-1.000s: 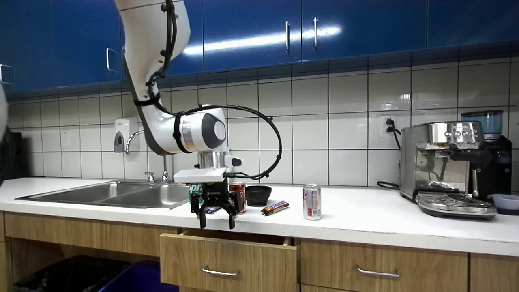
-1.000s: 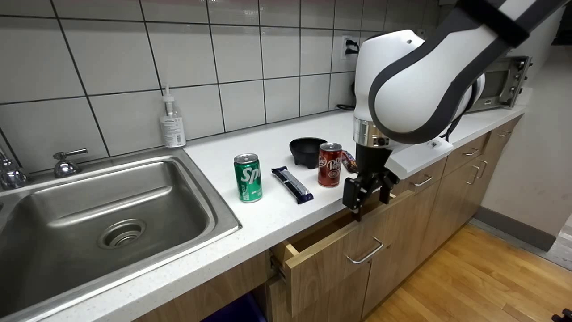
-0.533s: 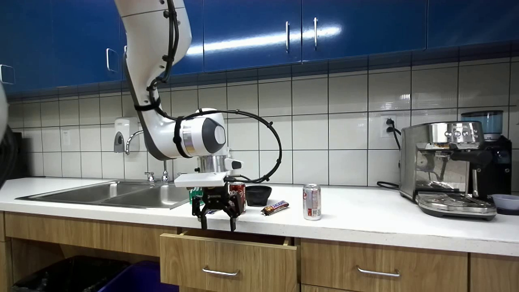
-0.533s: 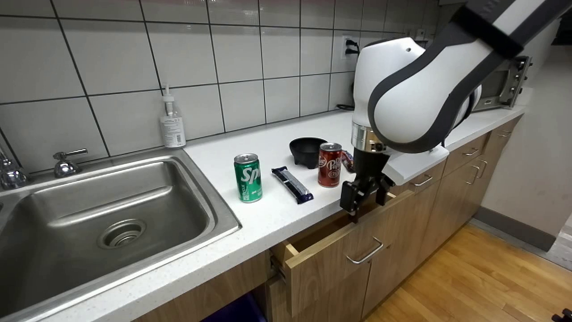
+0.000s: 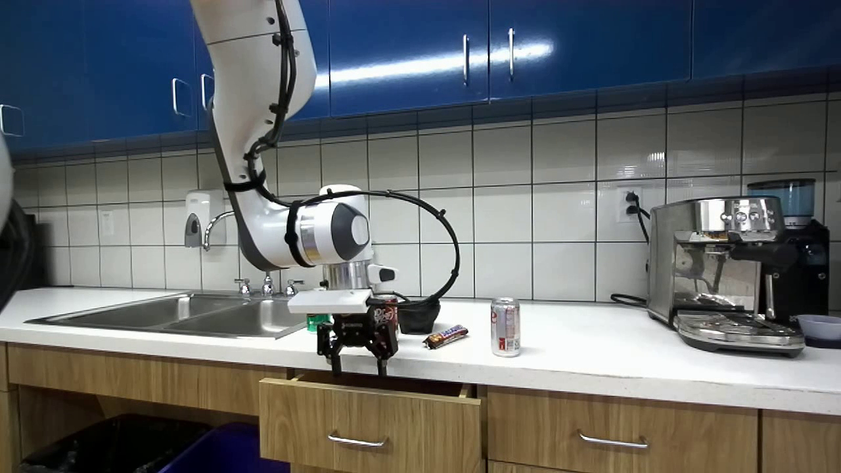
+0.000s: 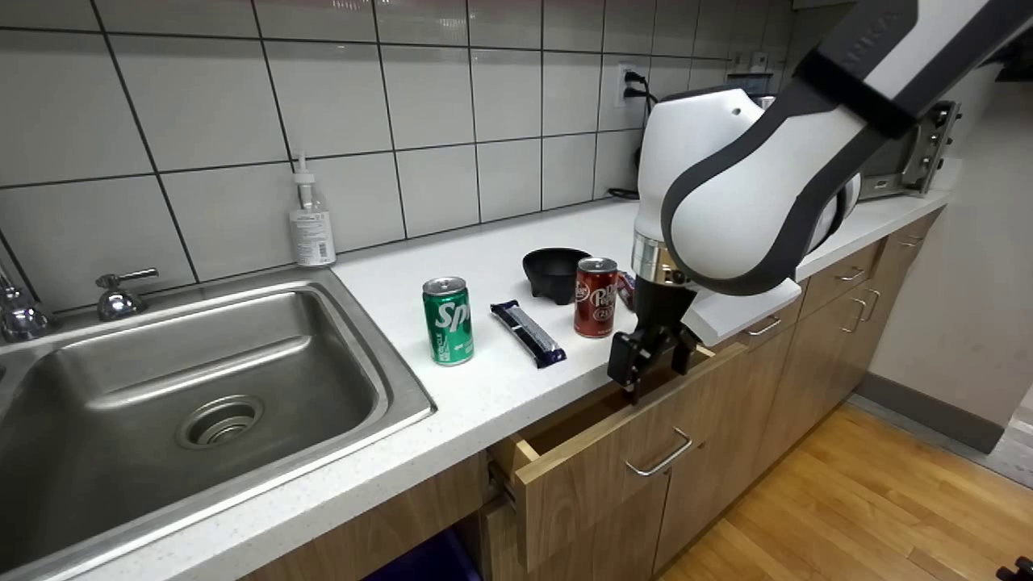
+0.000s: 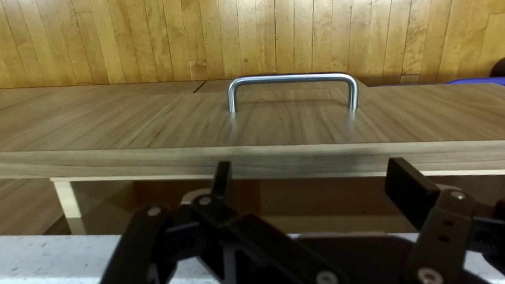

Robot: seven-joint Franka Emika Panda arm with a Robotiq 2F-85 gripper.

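Nearest in an exterior view is the drawer [image 5: 420,424], standing partway out, handle [image 7: 292,78] outward, and just above it hangs the gripper [image 5: 359,367]. Its two fingers [image 7: 408,191] are spread wide, nothing between them! So the drawer lies straight below, and its long front edge runs left to right, in line with the finger spread; whether the tips touch wood, I can't tell. Farther back on the counter [image 5: 591,348] comes the red can [image 6: 595,298], a silver can [image 5: 505,327] off to the right, then the black bowl [image 6: 555,274].
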